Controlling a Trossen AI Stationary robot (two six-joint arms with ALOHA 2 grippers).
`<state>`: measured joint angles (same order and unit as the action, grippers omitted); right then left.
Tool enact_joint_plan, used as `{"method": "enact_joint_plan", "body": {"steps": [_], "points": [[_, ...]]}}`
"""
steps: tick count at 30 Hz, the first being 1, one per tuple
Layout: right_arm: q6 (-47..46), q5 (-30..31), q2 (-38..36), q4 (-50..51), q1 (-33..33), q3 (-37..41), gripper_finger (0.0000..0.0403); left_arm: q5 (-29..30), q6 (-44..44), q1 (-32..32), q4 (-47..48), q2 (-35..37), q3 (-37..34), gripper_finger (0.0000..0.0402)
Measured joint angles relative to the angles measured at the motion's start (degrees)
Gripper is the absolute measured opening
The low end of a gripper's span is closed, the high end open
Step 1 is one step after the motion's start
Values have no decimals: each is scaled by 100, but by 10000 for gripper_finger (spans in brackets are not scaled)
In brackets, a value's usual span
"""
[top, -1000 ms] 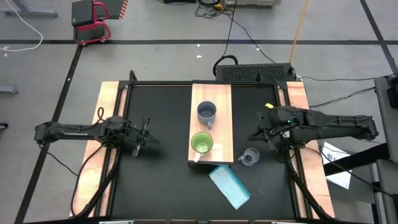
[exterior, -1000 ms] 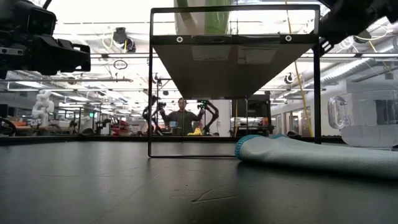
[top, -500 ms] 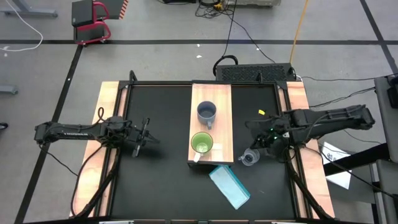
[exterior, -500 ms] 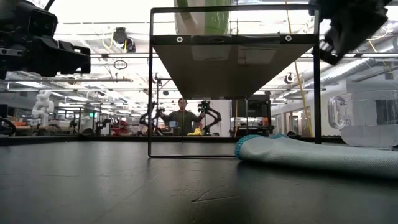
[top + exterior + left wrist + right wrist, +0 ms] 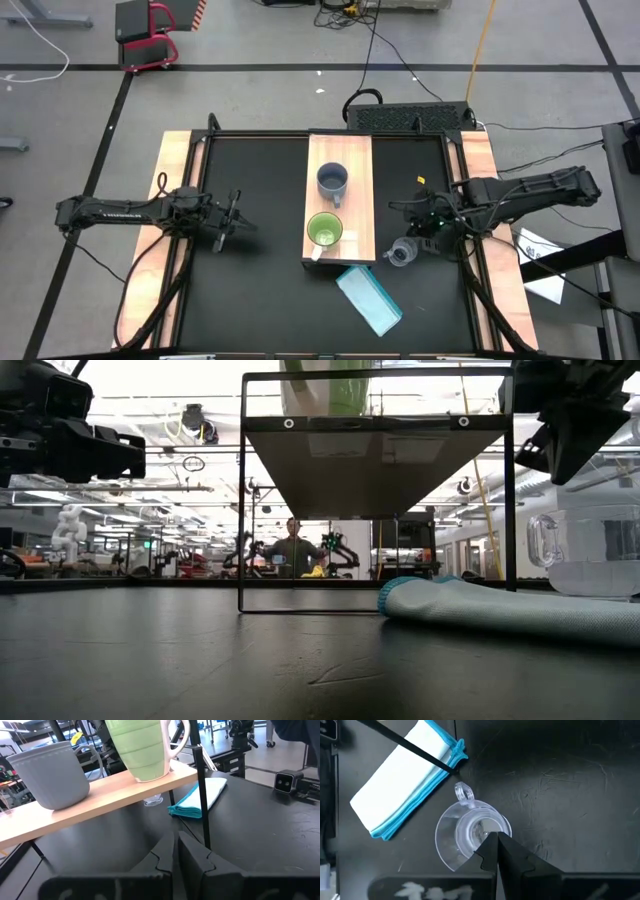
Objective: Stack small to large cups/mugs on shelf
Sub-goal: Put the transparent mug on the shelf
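The shelf is a light-wood board raised on thin black legs. On it stand the grey-blue mug and the green mug, both upright on their bases. The small clear glass cup stands upright on the black mat, right of the shelf's near end. My right gripper hangs shut above the cup, pointing down at it and clear of it in the low view. My left gripper waits shut, left of the shelf.
A folded light-blue cloth lies on the mat near the shelf's near end, close to the glass cup's handle. A thin black shelf leg stands beside the cloth. Wooden strips edge the table on both sides.
My right gripper has swung toward the table's near edge and come down toward the glass cup, tipping to point down at it. The cups, the shelf and the left arm have stayed where they were.
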<state>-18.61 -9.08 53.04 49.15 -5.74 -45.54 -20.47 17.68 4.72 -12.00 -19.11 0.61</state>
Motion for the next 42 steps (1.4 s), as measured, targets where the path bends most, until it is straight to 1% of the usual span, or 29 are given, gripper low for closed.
{"method": "enact_joint_plan", "body": {"steps": [6,9,13,21,25,32,42], "points": [[-26,-23,0,7,0,0,1,2,2,1,6,0,1,26],[-27,-263,4,44,0,0,10,2,2,2,15,0,2,26],[-66,-320,4,48,0,0,39,2,2,1,39,2,2,26],[-42,-320,4,47,0,1,115,2,7,0,63,0,2,26],[-48,-320,4,46,0,131,137,2,13,1,141,2,2,26],[-217,-320,4,114,2,398,143,2,13,-1,161,2,2,26],[-651,-320,4,105,2,431,144,2,13,-1,155,1,2,26]]}}
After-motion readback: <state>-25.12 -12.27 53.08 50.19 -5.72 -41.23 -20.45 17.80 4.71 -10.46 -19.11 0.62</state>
